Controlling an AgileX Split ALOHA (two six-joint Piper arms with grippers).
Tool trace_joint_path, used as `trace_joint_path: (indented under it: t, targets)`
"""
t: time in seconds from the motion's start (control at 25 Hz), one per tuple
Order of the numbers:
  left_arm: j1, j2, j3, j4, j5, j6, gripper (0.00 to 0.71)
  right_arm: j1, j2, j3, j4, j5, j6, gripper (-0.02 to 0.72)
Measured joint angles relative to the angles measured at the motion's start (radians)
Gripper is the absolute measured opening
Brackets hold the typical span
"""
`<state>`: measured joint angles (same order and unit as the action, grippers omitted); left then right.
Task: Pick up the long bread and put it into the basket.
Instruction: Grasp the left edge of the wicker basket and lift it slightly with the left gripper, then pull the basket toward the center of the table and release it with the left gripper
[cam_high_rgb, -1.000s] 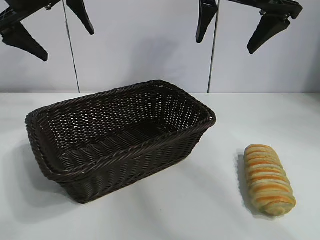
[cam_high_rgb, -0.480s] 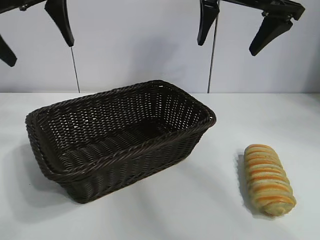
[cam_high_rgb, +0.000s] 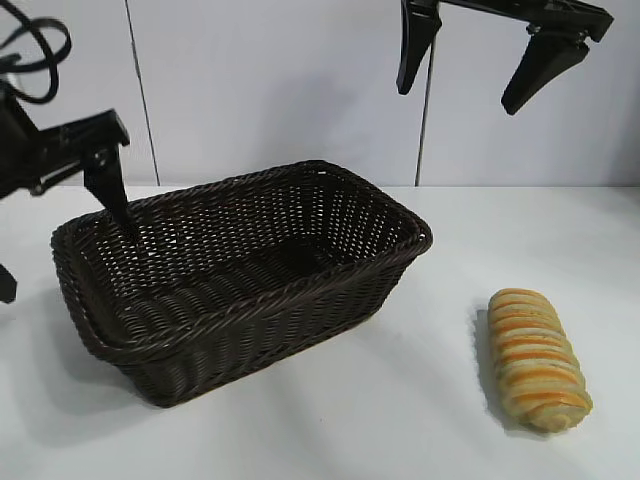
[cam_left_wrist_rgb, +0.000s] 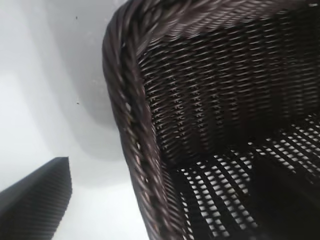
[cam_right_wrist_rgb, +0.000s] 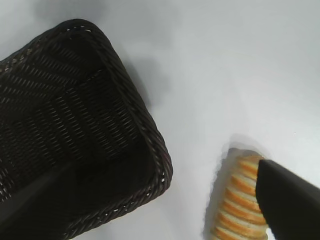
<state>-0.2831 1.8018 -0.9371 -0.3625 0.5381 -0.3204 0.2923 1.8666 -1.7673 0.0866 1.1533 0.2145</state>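
**Long bread on the surface, right of the basket, with the right end effector above it**

The long bread (cam_high_rgb: 537, 360), an elongated oval loaf of pale tan crust with orange-brown diagonal stripes, lies on the white surface (cam_high_rgb: 400, 420), well apart from the basket (cam_high_rgb: 240, 285), a large rectangular dark brown woven wicker container with flared sides and a braided rim. In the exterior view the loaf sits to the right of the basket and nearer the camera, its long axis running roughly toward and away from the camera. The basket holds nothing visible.

The right end effector (cam_high_rgb: 478, 65) hangs high above the surface with its two fingers spread wide and nothing between them. Its wrist view shows one end of the loaf below, partly hidden by a dark finger (cam_right_wrist_rgb: 287, 200). The left end effector (cam_high_rgb: 60, 230) is low at the basket's left end, fingers wide and empty, one inside the rim and the other outside it.

Judgement: the right arm is much the nearer to the loaf. Its fingers would best close across the short width, so the coming move depends on descending over the loaf's middle.
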Motion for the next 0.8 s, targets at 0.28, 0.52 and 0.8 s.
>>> trace_joint_path:
  t: [0.28, 0.52, 0.8]
  targets:
    - [0.0, 0.006, -0.03, -0.012, -0.035, 0.018, 0.099, 0.0, 0.0, 0.0, 0.0, 0.0, 0.0, 0.695]
    - [0.0, 0.01, -0.146, 0.006, 0.084, 0.113, 0.099, 0.0, 0.0, 0.0, 0.001, 0.0, 0.0, 0.695]
    - [0.032, 0.046, -0.381, 0.011, 0.291, 0.329, 0.099, 0.0, 0.0, 0.0, 0.009, 0.0, 0.0, 0.695]
